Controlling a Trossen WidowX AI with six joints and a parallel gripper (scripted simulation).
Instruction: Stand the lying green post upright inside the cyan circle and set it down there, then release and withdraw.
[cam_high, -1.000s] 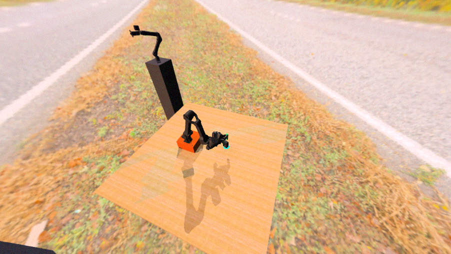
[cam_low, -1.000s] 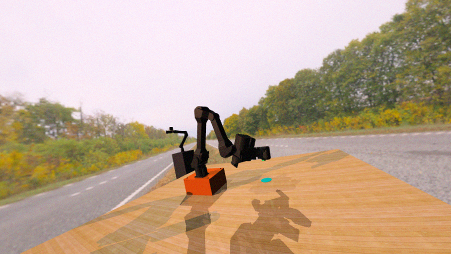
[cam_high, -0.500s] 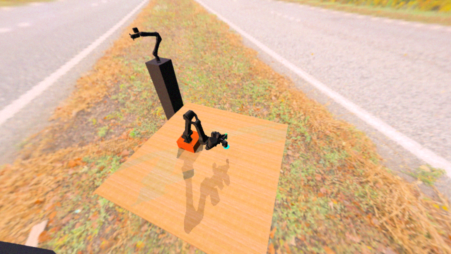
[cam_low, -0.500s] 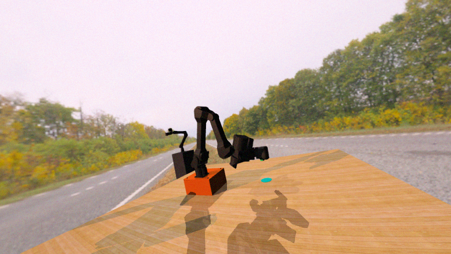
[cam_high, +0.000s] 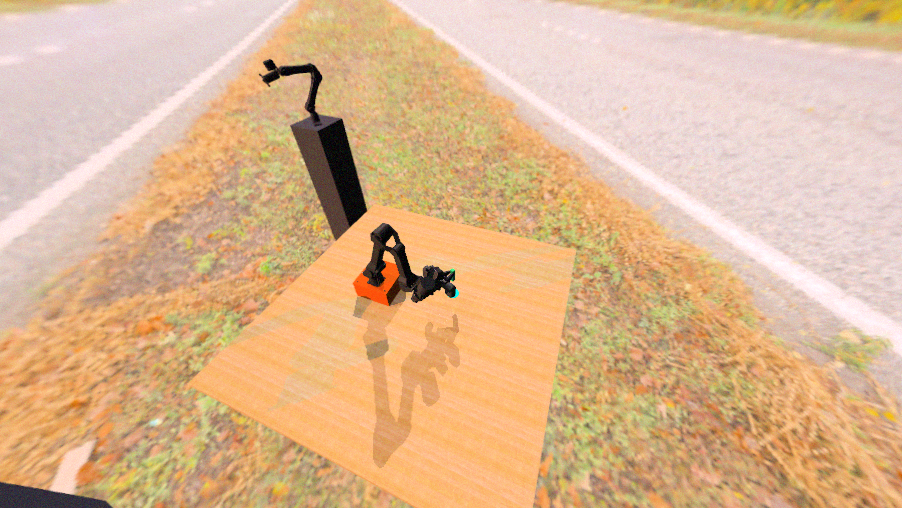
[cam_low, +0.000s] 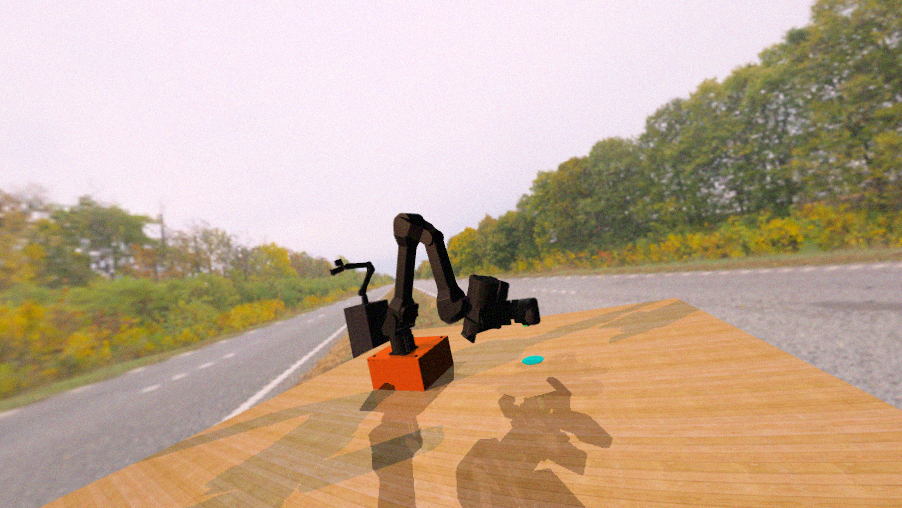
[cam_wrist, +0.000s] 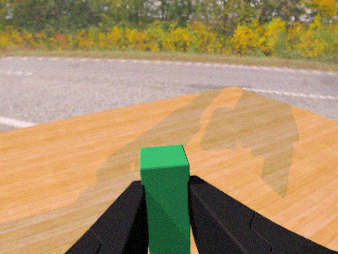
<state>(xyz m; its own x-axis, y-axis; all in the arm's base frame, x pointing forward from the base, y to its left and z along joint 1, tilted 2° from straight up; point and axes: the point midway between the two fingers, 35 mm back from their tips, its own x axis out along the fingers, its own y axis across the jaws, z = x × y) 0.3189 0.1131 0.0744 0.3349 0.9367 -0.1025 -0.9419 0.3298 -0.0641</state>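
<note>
The green post (cam_wrist: 165, 218) is a long, bright green block with flat sides and square ends. It sits between the two black fingers of the gripper (cam_wrist: 167, 244), which pinch it from both sides. The gripper (cam_low: 527, 311) holds it up in the air, above the wooden table (cam_low: 694, 410). The cyan circle (cam_low: 532, 360) lies flat on the table just below, a small round blue-green spot.

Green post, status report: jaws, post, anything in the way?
Gripper shut on the green post, jaws clamping its sides. Post held in the air above the table, not yet set down. Cyan circle bare, nothing in the way.
</note>
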